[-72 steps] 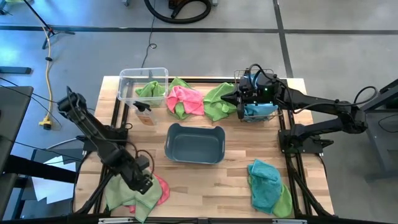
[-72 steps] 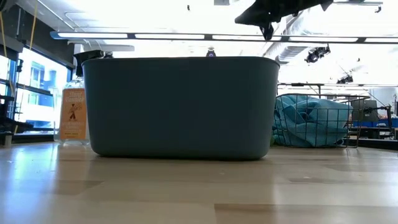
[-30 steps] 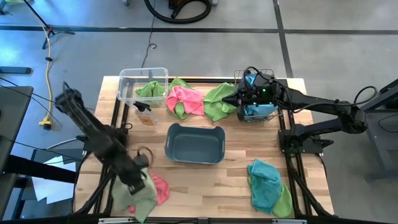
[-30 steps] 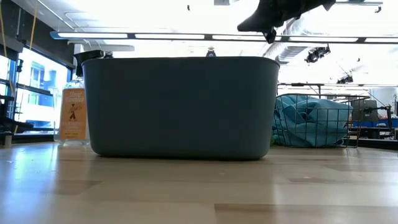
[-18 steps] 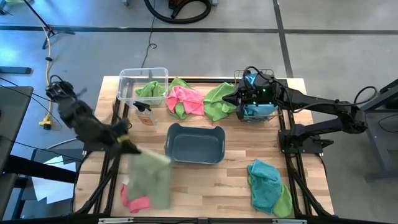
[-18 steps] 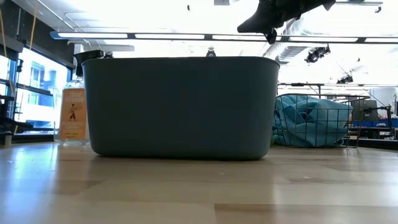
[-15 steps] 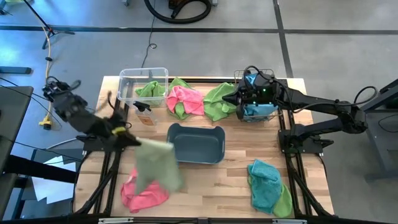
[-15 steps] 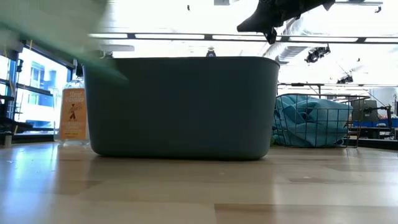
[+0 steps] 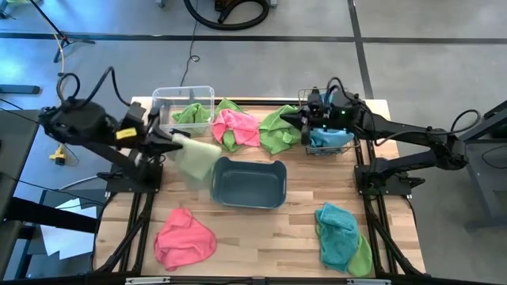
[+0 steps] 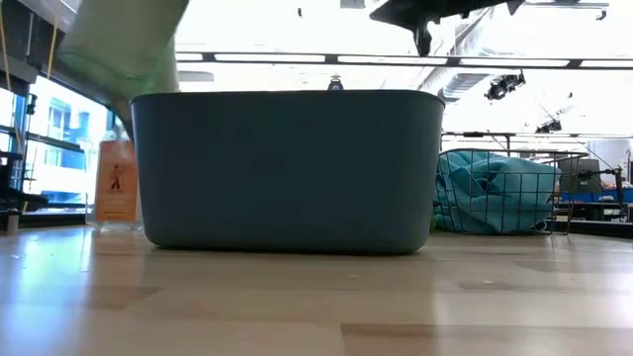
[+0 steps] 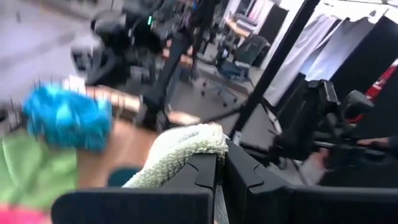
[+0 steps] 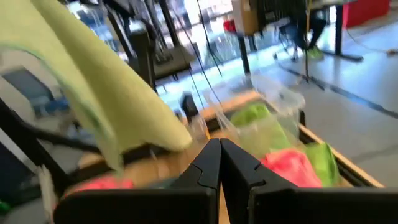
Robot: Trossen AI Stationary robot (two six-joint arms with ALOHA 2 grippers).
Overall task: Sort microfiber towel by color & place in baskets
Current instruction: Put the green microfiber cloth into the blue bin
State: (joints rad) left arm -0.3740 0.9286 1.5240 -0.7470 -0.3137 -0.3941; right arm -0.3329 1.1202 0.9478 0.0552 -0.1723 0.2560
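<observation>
Left gripper, pressed together on a pale green towel, carries it aloft between the clear bin and the grey-blue tub; the clear bin already holds green cloth, so it is the likely destination. Right gripper, fingers pressed together and empty, hovers beside the wire-mesh basket, which contains blue cloth. A pink towel and a teal towel lie unsorted on the counter.

Glaring overhead striplights; motion-blurred wrist views.
</observation>
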